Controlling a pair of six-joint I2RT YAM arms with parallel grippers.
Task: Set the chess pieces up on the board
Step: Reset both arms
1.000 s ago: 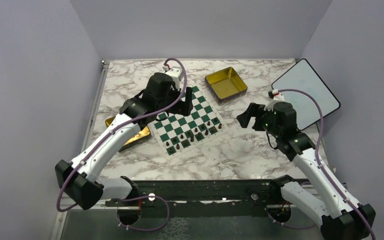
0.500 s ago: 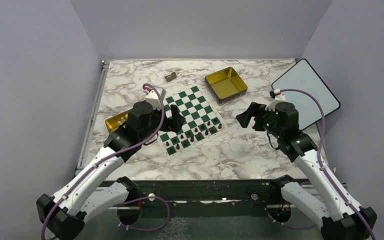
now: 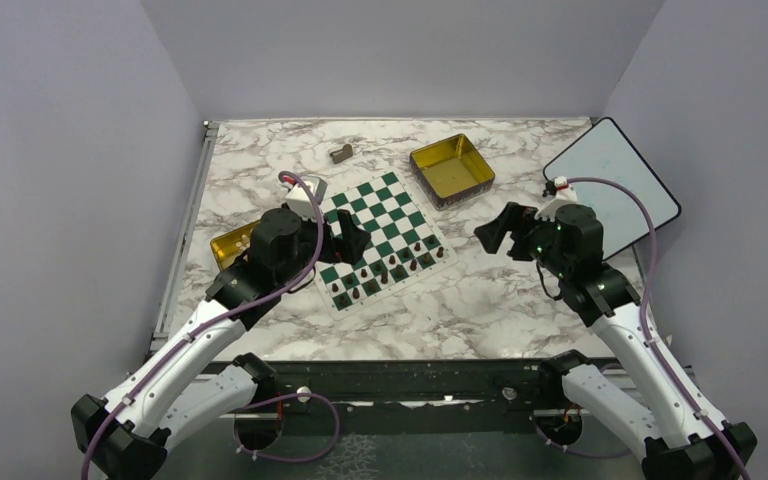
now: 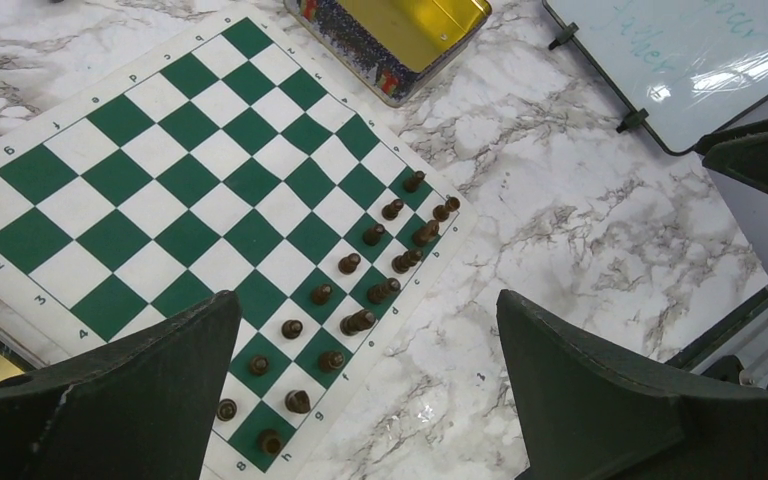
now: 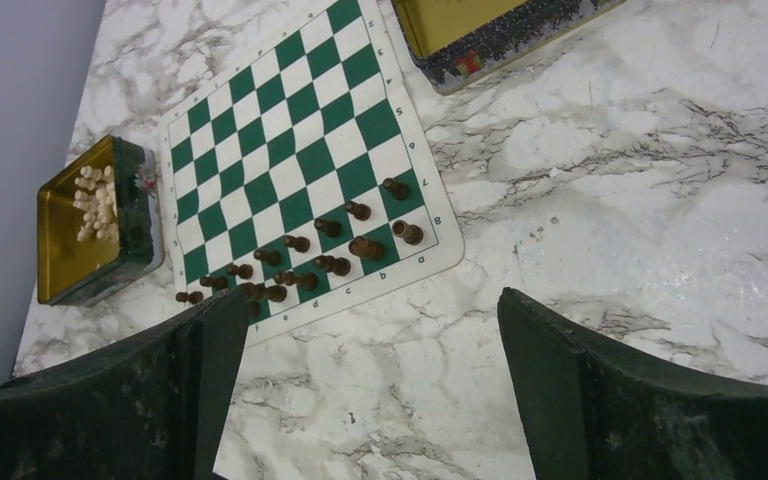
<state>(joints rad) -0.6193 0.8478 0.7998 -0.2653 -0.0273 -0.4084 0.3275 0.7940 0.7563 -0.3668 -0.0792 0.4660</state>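
Observation:
The green and white board lies at the table's centre, turned at an angle. Many dark brown chess pieces stand on its two near rows. My left gripper hovers over the board's left part, open and empty. My right gripper hovers right of the board, open and empty. The left wrist view shows the board and the pieces between the open left gripper's fingers. The right wrist view shows the board, the pieces and the open right gripper above bare marble.
An empty gold tin stands behind the board's right side. A second gold tin left of the board holds pale pieces. A white black-rimmed panel lies at the far right. A grey-tan block lies behind the board.
My left arm has drawn back from the board's far side toward its near left, uncovering the grey-tan block. The right arm has hardly moved.

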